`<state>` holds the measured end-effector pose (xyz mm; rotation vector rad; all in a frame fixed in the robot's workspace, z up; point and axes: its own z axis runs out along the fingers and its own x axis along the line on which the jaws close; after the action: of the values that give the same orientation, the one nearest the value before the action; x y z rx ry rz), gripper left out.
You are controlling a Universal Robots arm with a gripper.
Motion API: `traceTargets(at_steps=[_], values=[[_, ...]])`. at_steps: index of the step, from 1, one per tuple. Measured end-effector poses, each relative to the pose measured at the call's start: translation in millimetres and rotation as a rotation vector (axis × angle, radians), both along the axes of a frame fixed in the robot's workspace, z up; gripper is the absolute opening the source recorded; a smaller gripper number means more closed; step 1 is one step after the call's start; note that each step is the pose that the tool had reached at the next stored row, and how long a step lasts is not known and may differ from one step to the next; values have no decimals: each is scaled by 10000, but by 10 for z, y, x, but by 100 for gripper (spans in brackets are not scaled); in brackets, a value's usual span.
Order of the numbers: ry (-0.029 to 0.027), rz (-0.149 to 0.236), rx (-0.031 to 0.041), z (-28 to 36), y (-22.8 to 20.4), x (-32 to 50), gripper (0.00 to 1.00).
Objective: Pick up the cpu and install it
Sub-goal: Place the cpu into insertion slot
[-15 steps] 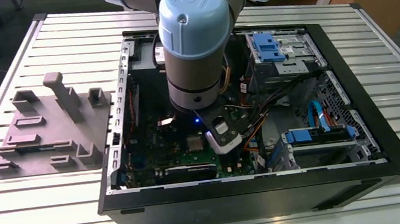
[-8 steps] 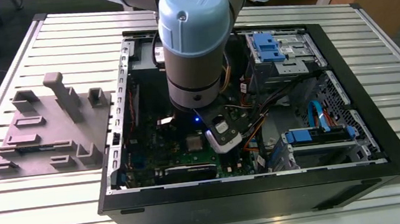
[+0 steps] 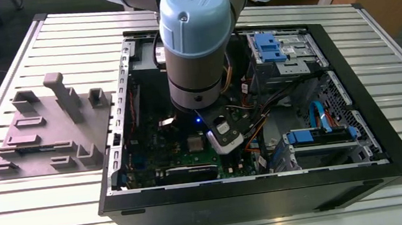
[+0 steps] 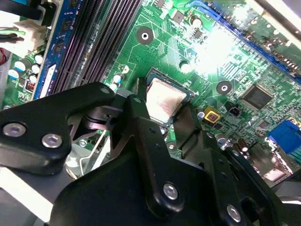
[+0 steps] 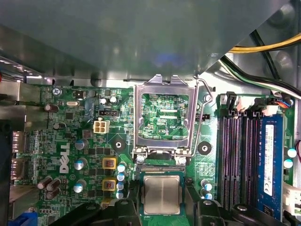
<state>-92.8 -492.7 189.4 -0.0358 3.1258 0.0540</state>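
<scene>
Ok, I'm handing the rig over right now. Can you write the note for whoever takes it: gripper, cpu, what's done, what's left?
Gripper: down inside the open computer case, right at the cpu; whether it grips cannot be told.
Cpu: metal side up at the socket on the motherboard, lying flat.
Done: cpu brought to the socket.
Left: the socket's load plate stands open; full seating is not confirmed.

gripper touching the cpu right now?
Cannot tell. In the second wrist view the gripper straddles the cpu, hiding the chip's side edges; no contact or gap shows plainly.
</scene>
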Motion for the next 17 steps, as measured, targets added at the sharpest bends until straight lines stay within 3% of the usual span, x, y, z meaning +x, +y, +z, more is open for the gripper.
traceTargets(at_steps=[6, 17], values=[[-2, -6, -61, 32, 1, 0, 47], [-2, -11, -64, 61, 1, 0, 47]])
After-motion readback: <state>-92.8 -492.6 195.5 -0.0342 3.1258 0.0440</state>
